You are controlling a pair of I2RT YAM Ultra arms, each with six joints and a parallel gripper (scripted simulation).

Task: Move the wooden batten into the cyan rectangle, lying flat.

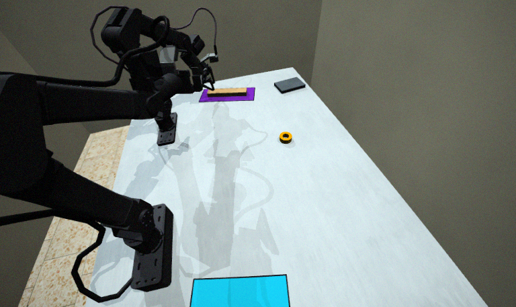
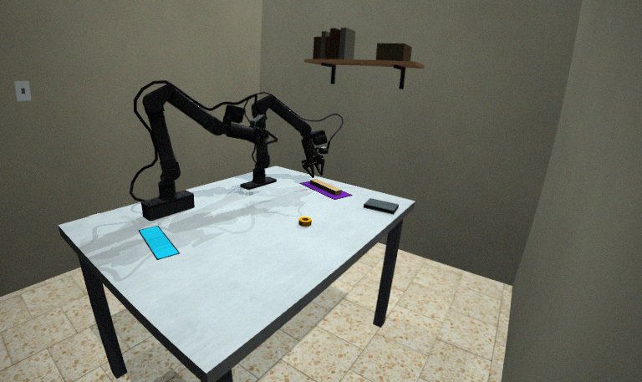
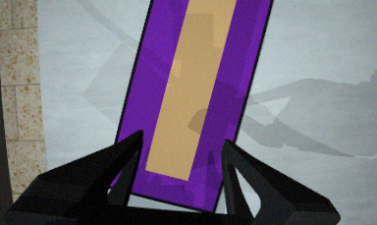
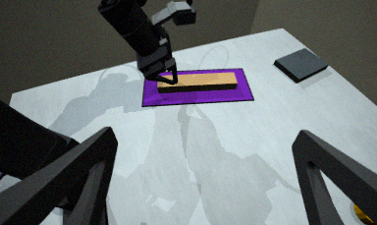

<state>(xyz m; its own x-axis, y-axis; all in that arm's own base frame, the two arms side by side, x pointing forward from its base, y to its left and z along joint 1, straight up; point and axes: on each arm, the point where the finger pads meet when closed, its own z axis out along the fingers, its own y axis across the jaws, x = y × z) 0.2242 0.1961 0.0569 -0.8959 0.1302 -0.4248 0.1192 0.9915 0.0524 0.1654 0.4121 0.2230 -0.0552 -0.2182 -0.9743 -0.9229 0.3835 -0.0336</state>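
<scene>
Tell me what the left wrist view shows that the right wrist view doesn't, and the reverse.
Only left wrist: tiled floor past the table edge.

Only right wrist: dark slab, cut-off orange ring, right tool.

Both: table, wooden batten on the purple rectangle, left tool.

The top view looks steeply down the length of the pale rectangular tabletop (image 1: 334, 197) (image 2: 226, 273) from above the end with the flat cyan rectangle (image 1: 239, 291) (image 2: 159, 242). The exterior view stands farther off, facing diagonally down across it. The left wrist view looks nearly straight down, close over the flat purple rectangle (image 1: 228, 98) (image 2: 334, 196) (image 3: 134, 97) (image 4: 196, 97); the right wrist view faces it obliquely from farther away. All four share that purple rectangle.
</scene>
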